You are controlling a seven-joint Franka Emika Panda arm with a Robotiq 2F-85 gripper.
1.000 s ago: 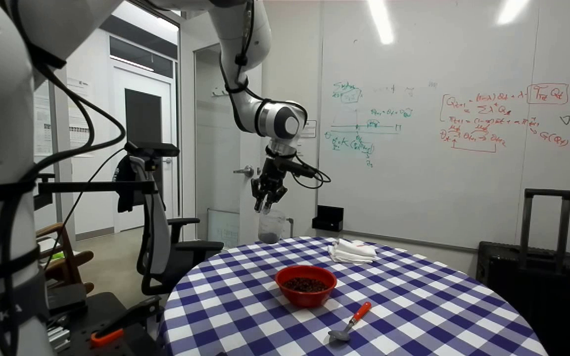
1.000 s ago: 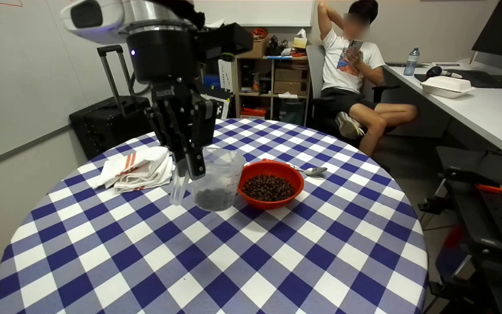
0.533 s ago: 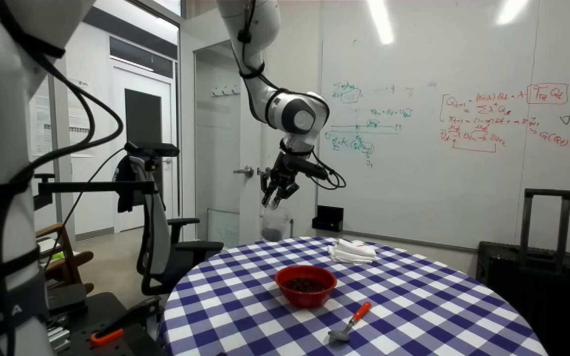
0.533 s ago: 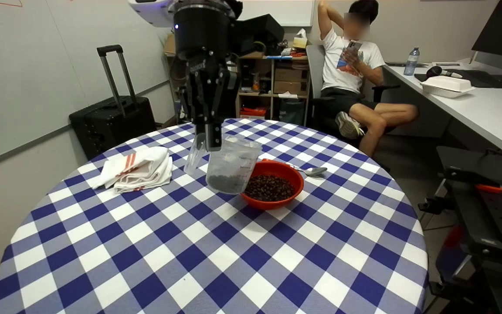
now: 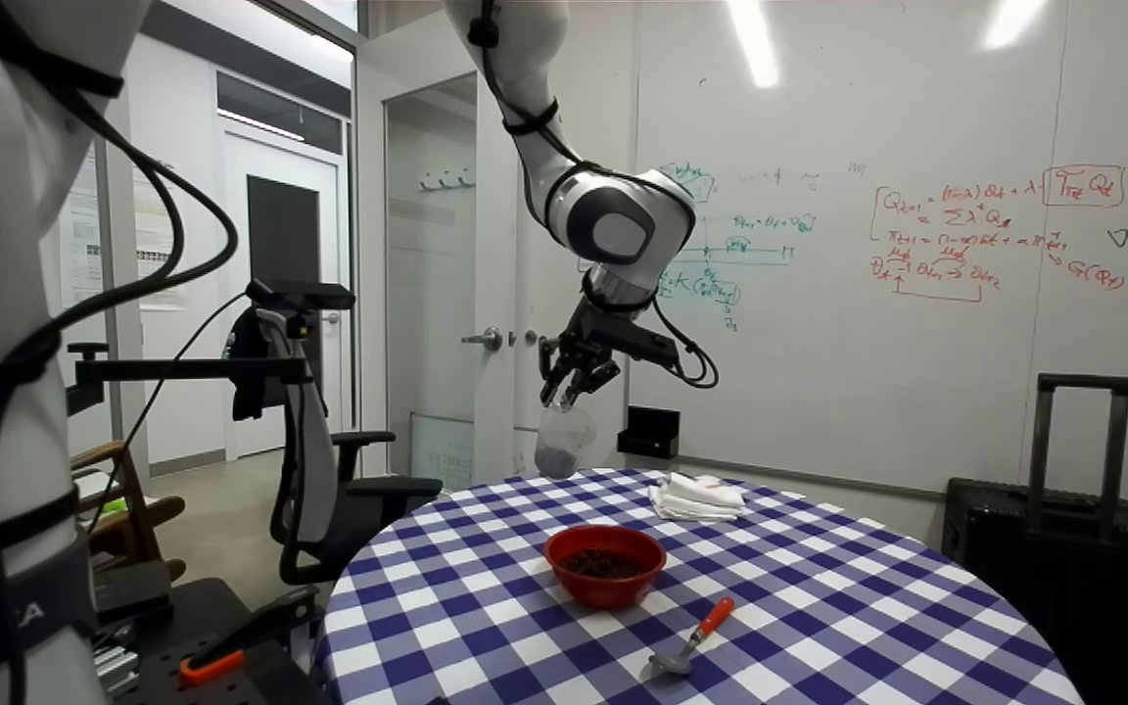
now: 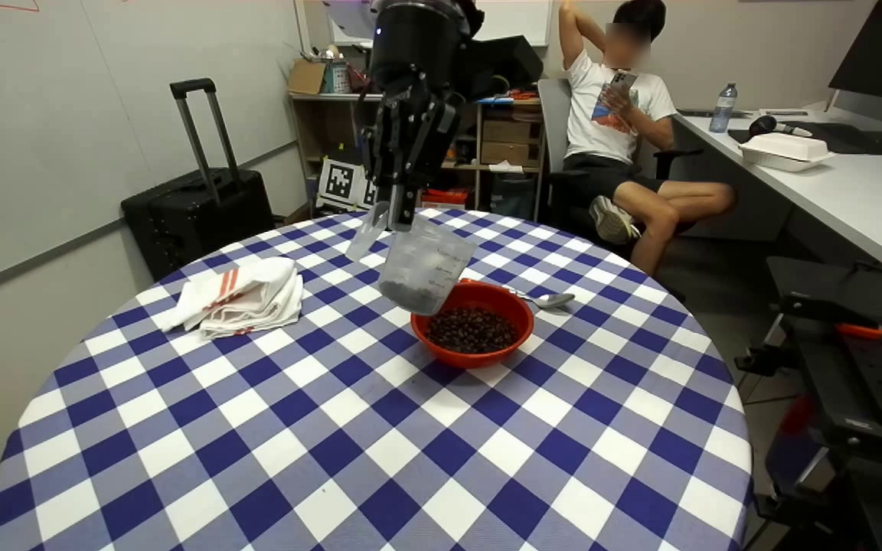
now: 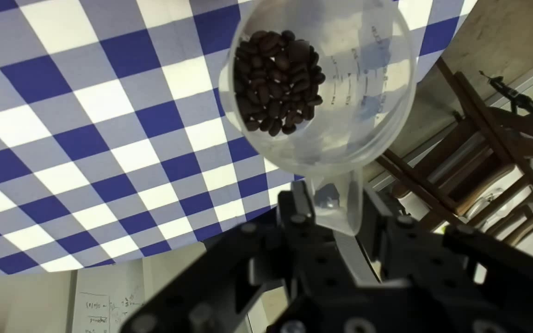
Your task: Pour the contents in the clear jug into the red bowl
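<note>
Fingers (image 6: pixel 404 208) grip the clear jug (image 6: pixel 429 264), now tipped further than before.

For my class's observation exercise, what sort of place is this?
Probably a research lab or office: there's a whiteboard with handwritten equations, a robot arm and a white desk.

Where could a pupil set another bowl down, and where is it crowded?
In an exterior view, tablecloth lies bare from the folded towel and red bowl to the near edge. Another bare patch, in an exterior view, runs from towel and spoon to the edge by the suitcase. It is crowded around the bowl: spoon alongside, clear jug raised in the hand.
</note>
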